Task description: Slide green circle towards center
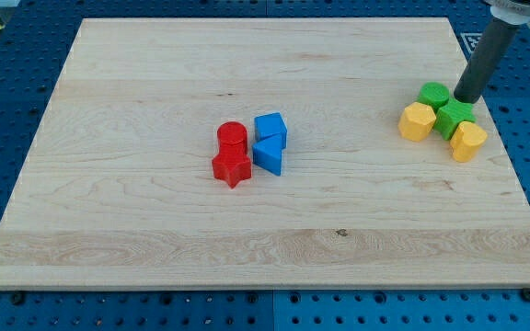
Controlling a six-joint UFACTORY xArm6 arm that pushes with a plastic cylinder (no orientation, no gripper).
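- the table (155, 221) is a pale wooden board filling most of the view, lying on a blue perforated base (7, 46); its middle part holds one cluster, its right part another
- the dark rod comes down from the view's top right; my tip (466, 99) sits just beside the green circle (433, 94), on its right, touching or nearly so; there are no fingers on this arm, nothing opens or shuts and nothing is held
- the right cluster is packed tight: green circle at the upper left, a green star-like block (455, 118) below and right of it, a yellow hexagon-like block (417, 121) to the left, another yellow block (468, 141) at the lower right
- near the centre: red cylinder (232, 135), red star (232, 168), blue cube (270, 127), blue wedge (269, 154)
- the turning relation: the circle lies to the left of my tip, and the centre lies further left and slightly down; so a push leftward looks right, though the yellow hexagon may be caught along
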